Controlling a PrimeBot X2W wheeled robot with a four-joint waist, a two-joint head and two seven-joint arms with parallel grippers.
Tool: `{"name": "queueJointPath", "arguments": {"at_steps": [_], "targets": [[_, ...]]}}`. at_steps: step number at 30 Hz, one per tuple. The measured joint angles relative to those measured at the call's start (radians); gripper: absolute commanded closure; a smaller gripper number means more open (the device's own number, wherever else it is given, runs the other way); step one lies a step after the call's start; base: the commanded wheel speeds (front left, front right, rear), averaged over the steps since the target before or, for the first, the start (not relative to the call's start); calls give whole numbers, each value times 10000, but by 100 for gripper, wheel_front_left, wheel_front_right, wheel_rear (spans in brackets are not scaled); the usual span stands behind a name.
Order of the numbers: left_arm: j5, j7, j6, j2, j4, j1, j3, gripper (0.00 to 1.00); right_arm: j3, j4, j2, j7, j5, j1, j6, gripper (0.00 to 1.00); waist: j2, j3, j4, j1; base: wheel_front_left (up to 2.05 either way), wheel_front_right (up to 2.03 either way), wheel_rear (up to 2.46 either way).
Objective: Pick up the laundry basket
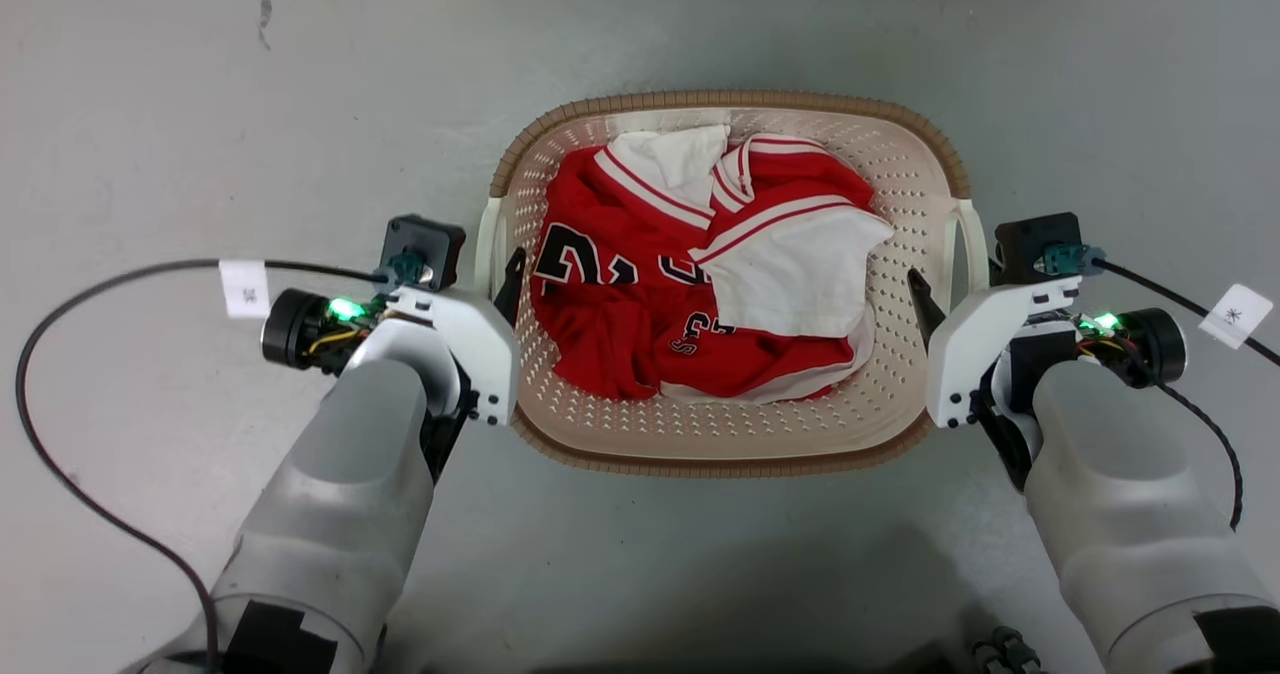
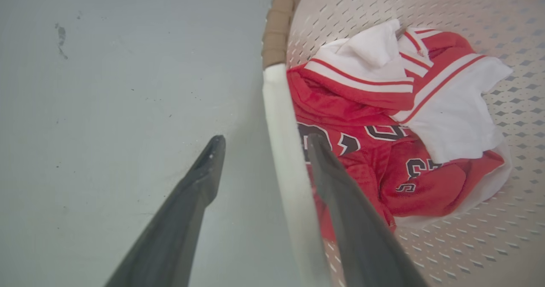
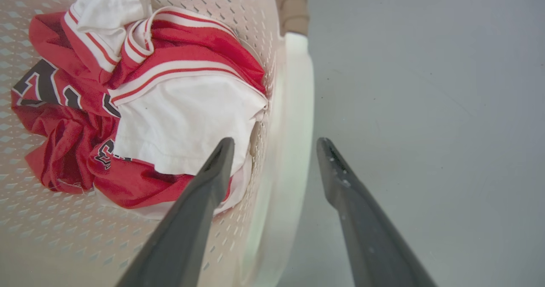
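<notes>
Parted left fingers (image 2: 198, 185) and right fingers (image 3: 210, 185) straddle the laundry basket's (image 1: 700, 424) handles (image 2: 283, 150).

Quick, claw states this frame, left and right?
Left claw: open, astride a white handle of the basket, not clamped.
Right claw: open, astride the other handle, not clamped.
</notes>
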State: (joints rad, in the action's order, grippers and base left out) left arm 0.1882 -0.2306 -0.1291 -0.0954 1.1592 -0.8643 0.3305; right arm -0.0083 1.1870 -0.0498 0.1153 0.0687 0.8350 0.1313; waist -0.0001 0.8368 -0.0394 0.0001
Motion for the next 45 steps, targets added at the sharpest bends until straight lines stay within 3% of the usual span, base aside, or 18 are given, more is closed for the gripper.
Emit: {"name": "queueJointPath", "arguments": {"at_steps": [9, 14, 15, 16, 29, 35, 45], "targets": [[1735, 1492, 0, -221, 171, -537, 1818, 0, 182, 552, 0, -255, -44, 677, 0, 0, 0, 382, 30, 0, 0, 0, 0], [2293, 1657, -2, -416, 63, -674, 2397, 0, 148, 690, 0, -324, -173, 832, 0, 0, 0, 488, 64, 0, 0, 0, 0], [2456, 1678, -2, -426, 48, -675, 2447, 19, 148, 713, 0, -355, -182, 867, 0, 51, 0, 504, 72, 0, 0, 0, 0], [2631, 1751, -2, -424, 10, -675, 2543, 100, 173, 731, 0, -397, -192, 879, 0, 100, 0, 516, 81, 0, 0, 0, 0], [3933, 1799, 4, -493, -165, -542, 3630, 100, 251, 903, 25, -491, -117, 854, 4, 100, 0, 256, 174, 0, 0, 0, 0], [4717, 1837, 15, -564, -686, -132, 4414, 100, 453, 947, -224, -1354, 297, 655, 4, 100, 0, -408, 205, 0, 0, 0, 0], [7031, 3668, 75, -1379, -2148, 865, 5990, 100, 1110, 999, -228, -3122, -192, 219, 4, 100, 1, -2403, 208, -1, 0, 0, 0]]}}
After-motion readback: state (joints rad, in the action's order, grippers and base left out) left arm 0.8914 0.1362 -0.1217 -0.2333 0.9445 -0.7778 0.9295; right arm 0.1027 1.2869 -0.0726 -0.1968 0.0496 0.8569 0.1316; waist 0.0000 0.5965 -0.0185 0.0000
